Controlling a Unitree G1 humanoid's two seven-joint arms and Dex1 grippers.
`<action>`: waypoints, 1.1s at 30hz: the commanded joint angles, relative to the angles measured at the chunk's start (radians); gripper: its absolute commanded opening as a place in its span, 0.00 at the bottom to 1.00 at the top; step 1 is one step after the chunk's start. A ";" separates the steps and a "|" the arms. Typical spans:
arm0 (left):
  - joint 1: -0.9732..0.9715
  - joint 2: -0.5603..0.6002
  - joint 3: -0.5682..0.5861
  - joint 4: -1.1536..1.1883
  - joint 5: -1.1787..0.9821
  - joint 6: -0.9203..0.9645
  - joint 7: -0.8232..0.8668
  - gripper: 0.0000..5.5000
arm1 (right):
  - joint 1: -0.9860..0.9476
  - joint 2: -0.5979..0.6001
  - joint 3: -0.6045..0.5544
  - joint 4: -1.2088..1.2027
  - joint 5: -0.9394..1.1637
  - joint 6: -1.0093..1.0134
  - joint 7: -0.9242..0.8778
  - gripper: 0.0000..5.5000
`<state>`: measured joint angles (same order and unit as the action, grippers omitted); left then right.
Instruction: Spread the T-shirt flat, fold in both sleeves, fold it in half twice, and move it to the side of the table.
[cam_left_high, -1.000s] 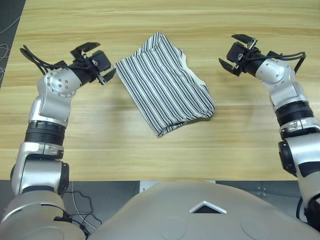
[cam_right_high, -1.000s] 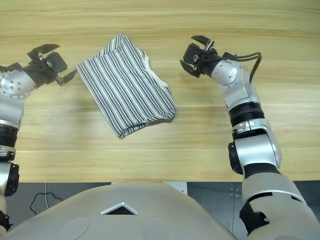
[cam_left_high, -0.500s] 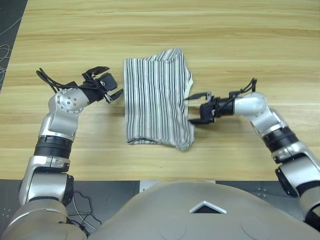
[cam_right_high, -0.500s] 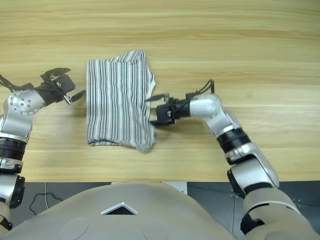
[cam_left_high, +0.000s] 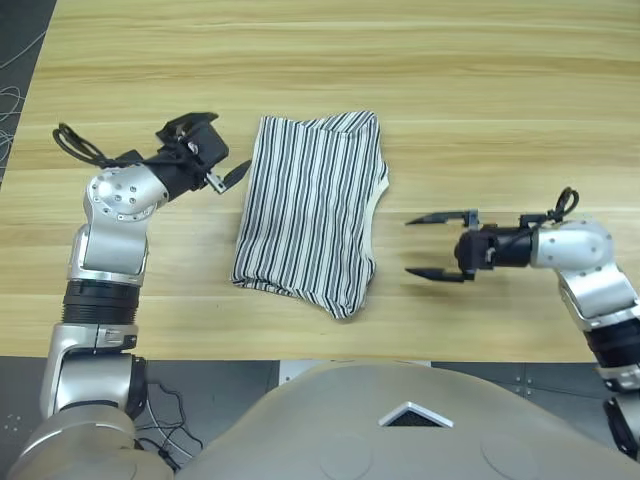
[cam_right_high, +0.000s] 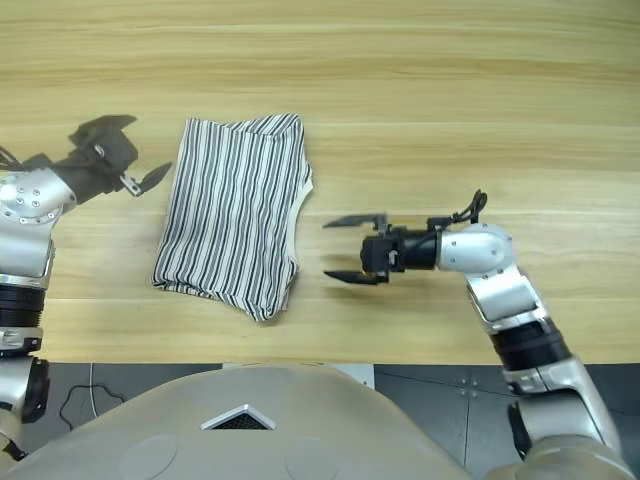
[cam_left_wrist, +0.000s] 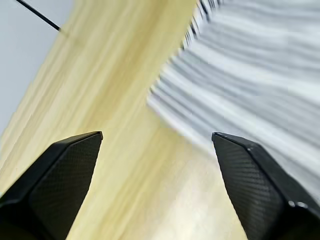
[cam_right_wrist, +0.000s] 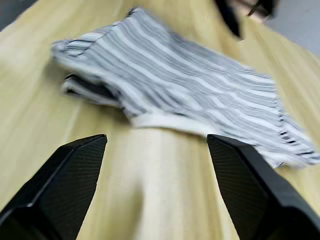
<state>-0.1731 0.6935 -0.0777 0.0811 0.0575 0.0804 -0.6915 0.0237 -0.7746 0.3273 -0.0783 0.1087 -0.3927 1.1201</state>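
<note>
The striped T-shirt (cam_left_high: 310, 215) lies folded into a compact rectangle on the wooden table (cam_left_high: 480, 110), left of centre, with its white collar edge facing right. My left gripper (cam_left_high: 215, 142) hovers open just left of the shirt's far left corner; in the left wrist view the striped cloth (cam_left_wrist: 260, 75) lies just beyond its gripper (cam_left_wrist: 157, 135). My right gripper (cam_left_high: 410, 246) stands open a short gap to the right of the shirt, fingertips pointing at it, with nothing between them. In the right wrist view the T-shirt (cam_right_wrist: 190, 75) lies ahead of that gripper (cam_right_wrist: 156, 137).
The table's front edge (cam_left_high: 200, 358) runs close below the shirt's near corner. Dark floor with cables (cam_left_high: 15, 70) lies past the left edge. Bare wood stretches across the far side and the right half.
The shirt has turned from diagonal to nearly upright and slid left and toward the front edge. The right gripper, against its right edge half a second ago, has pulled back right; the left gripper shifted slightly.
</note>
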 joint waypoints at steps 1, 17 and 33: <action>-0.005 -0.081 0.004 -0.171 -0.167 0.186 -0.065 0.74 | -0.003 -0.046 0.045 0.028 -0.204 -0.208 -0.013 0.67; 0.240 -0.037 -0.274 0.037 -0.077 0.156 -0.210 0.74 | 0.031 0.147 0.180 0.091 -0.611 -0.381 -0.414 0.67; 0.274 -0.064 -0.287 -0.006 -0.103 0.174 -0.191 0.74 | 0.027 0.334 0.327 0.021 -0.933 -0.101 -0.538 0.67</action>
<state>0.0022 0.6335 -0.2885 0.0317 -0.1122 0.1650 -0.8920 0.0486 -0.4393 0.6387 -0.0920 -0.7140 -0.5873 0.5684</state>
